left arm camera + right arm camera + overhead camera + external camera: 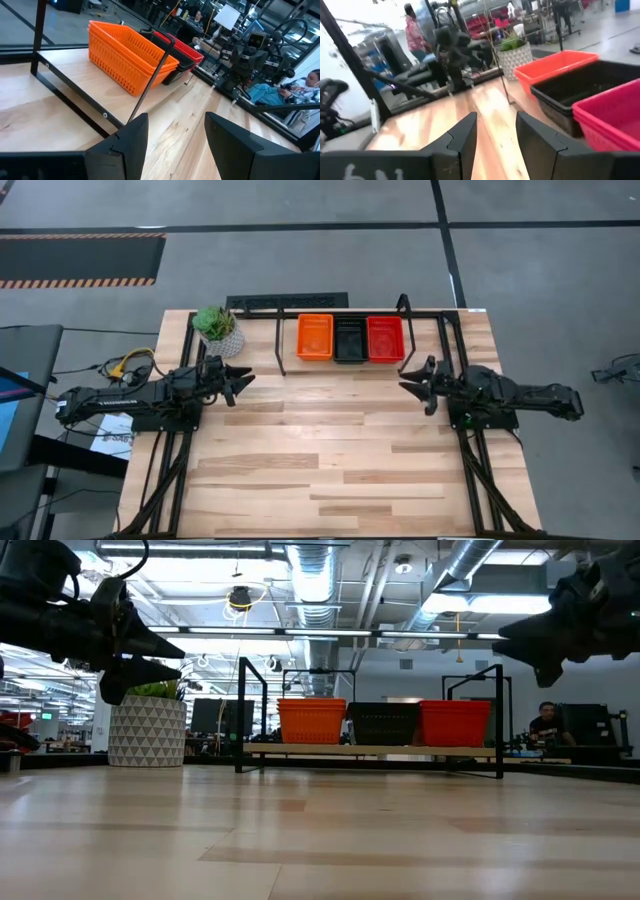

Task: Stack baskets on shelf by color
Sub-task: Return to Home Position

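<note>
Dark fingers of the left gripper (176, 125) stand parted with nothing between them. It is raised above the table (320, 470) near the left edge, and the potted plant (220, 328) sits just beside it toward the far edge. Opposite, the right gripper (495, 122) hangs near the right edge, also spread and empty. Between the two grippers lies bare wood, open down to the near edge. Ahead of both, along the far edge, the shelf (370, 751) carries orange baskets (314, 337), black baskets (350, 340) and red baskets (385, 338). They are nested by colour, the piles touching side by side. Orange is nearest the left gripper, red nearest the right.
</note>
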Action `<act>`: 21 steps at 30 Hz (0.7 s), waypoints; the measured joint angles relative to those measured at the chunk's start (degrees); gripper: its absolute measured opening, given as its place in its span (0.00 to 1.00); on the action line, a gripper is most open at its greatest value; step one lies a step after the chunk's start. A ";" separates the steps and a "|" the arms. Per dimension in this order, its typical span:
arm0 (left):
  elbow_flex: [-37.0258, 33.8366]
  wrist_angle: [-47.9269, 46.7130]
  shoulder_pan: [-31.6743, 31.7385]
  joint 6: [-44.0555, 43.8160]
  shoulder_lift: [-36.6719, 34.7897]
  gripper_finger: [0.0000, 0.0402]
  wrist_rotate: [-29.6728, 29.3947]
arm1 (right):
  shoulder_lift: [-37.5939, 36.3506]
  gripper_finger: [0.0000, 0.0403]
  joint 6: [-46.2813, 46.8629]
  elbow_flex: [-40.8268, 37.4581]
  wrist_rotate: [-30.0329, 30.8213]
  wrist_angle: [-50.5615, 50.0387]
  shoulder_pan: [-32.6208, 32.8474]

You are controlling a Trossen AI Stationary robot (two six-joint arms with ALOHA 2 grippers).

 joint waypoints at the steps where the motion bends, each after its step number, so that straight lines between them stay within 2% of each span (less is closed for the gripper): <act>1: 0.00 0.02 -0.01 0.00 0.00 0.46 0.00 | 0.08 0.40 1.13 -0.60 0.38 0.77 0.04; 21: -0.04 -0.02 -0.01 -0.15 0.00 0.46 0.01 | 0.44 0.40 4.19 -1.23 1.19 1.52 -0.14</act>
